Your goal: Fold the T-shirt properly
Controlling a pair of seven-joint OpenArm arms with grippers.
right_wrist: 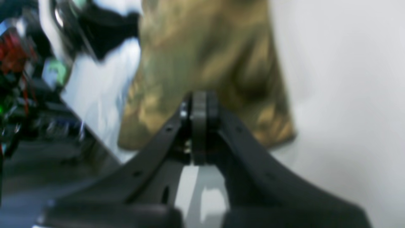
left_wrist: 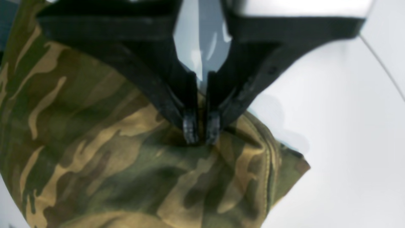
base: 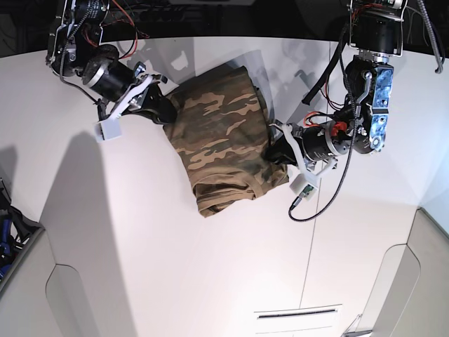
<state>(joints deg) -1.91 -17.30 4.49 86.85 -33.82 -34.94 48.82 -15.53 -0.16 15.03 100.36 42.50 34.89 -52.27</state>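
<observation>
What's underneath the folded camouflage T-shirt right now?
The camouflage-print cloth T-shirt is held up over the white table. Only bare table shows around it; whatever lies beneath the folded cloth is covered.

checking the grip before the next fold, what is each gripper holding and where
The left gripper pinches the T-shirt at a side edge, near a folded corner. The right gripper is shut, at the opposite edge; a hold there cannot be told.

Matt camouflage cloth T-shirt point(base: 228, 140) over a smooth white table point(base: 140, 246).

The right wrist view is blurred, smearing the T-shirt point(right_wrist: 208, 63). In the left wrist view, the picture's edges cut its cloth off
</observation>
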